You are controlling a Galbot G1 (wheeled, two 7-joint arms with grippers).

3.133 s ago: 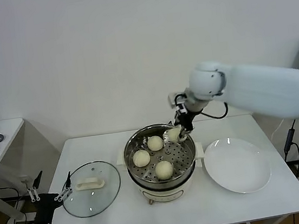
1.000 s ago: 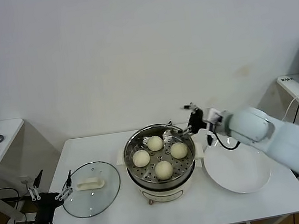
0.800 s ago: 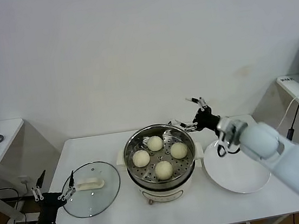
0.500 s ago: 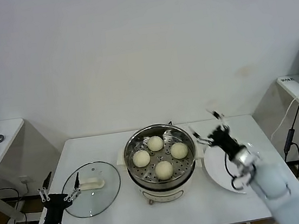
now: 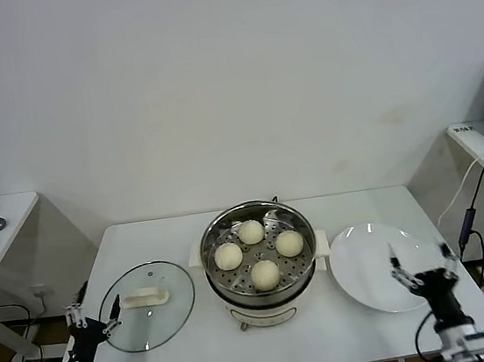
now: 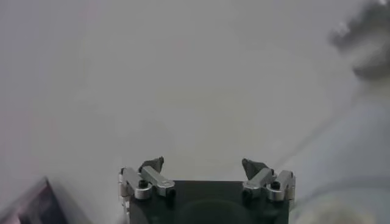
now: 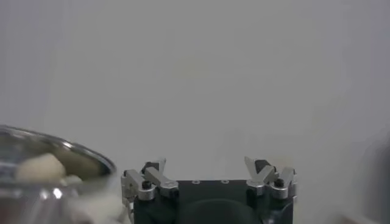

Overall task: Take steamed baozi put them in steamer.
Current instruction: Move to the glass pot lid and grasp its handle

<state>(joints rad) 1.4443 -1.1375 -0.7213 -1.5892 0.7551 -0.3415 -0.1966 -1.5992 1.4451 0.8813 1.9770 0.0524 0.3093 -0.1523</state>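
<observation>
There are four steamed baozi. One [image 5: 251, 231] is at the back of the steamer, one [image 5: 228, 256] on the left, one [image 5: 289, 243] on the right, and one [image 5: 266, 274] at the front.

There is one steamer [image 5: 298, 267], in the middle of the table [image 5: 169, 234].

There is one glass lid [image 5: 171, 309], near the table's left edge.

There is one white plate [image 5: 367, 263], near the table's right edge.

There are two grippers. The left gripper [image 5: 93, 317] is at the front left corner. The right gripper [image 5: 420, 266] is by the front right corner. Both have their fingers spread apart.

There is one table under it all.
</observation>
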